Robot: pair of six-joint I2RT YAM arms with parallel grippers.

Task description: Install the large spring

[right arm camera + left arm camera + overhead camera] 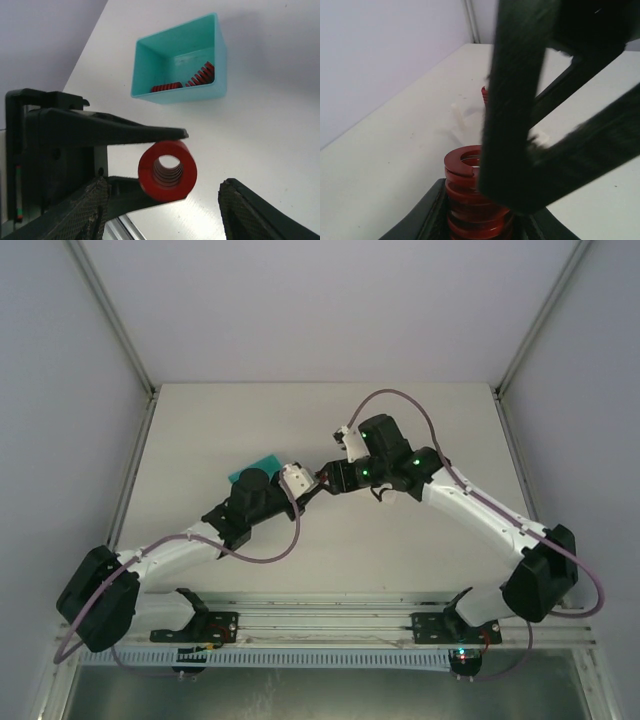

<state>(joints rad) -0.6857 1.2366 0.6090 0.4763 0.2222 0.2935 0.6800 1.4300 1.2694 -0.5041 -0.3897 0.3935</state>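
Observation:
The large spring [167, 171], a thick red coil, is seen end-on in the right wrist view, pinched between the two black fingers of my left gripper [479, 220], which is shut on it. The same spring [470, 192] stands up from those jaws in the left wrist view. My right gripper [165, 212] is open, with one fingertip [92, 205] on each side of the spring and a gap on both sides. One right finger [515, 125] crosses close in front of the left camera. In the top view both grippers meet at mid-table [318, 480].
A teal bin [220, 55] holding small red springs [202, 75] sits on the white table beyond the grippers; in the top view the bin [262, 464] is partly under the left arm. A blurred white piece [457, 117] and a small red part [484, 93] lie ahead of the left gripper.

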